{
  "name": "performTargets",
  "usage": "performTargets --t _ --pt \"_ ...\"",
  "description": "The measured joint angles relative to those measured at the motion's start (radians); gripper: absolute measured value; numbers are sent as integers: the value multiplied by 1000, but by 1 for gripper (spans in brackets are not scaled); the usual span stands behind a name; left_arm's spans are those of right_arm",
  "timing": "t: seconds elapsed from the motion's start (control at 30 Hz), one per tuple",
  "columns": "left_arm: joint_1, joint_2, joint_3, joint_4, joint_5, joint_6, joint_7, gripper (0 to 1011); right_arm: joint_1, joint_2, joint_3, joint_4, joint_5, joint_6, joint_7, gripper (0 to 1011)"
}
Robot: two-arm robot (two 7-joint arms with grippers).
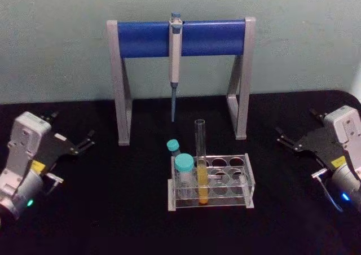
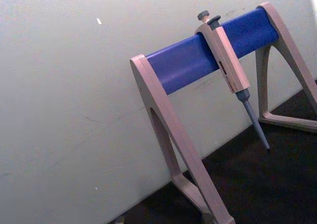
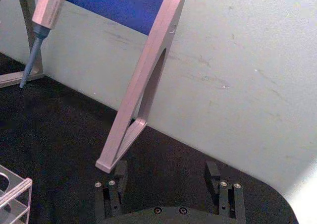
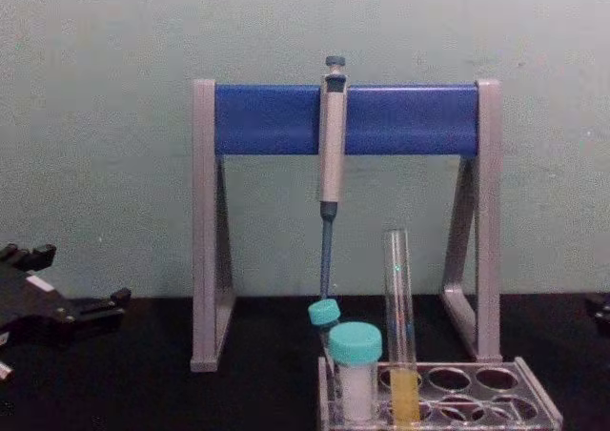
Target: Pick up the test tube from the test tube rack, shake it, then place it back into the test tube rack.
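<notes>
- Here is the tall, slender clear glass test tube (image 1: 200, 153), standing upright in the low clear plastic test tube rack (image 1: 242, 179) at the middle of the black table (image 1: 124, 210), with yellow liquid in its lower part.
- It sits in the rack's near row, second hole from the left, just beside a short white vial (image 1: 184, 173) with a teal cap. From the chest, the test tube (image 4: 398, 326) rises well above the rack (image 4: 538, 407).
- A smaller teal-capped vial (image 1: 173, 146) shows at the rack's far left corner; in a hole or behind it, I cannot tell.
- The left gripper (image 1: 70, 130) rests out on the left of the table, well apart from the rack, its black fingers spread and holding nothing.
- The right gripper (image 3: 166, 172) is out on the right, likewise well clear, fingers (image 3: 120, 170) wide apart with bare table between them.
- Behind the rack stands the grey-and-blue pipette stand (image 1: 146, 39), a grey-blue pipette (image 1: 175, 57) hanging from its bar, against the pale wall (image 1: 56, 40).
</notes>
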Motion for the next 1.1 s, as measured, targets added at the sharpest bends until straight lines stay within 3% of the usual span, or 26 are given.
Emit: performTargets --t 0.8,1.1 --pt "0 0 0 0 0 0 0 1001 -6 -3 8 -4 -2 2 3 1000" --pt "0 0 0 0 0 0 0 1001 -62 0 36 -68 13 22 30 1000"
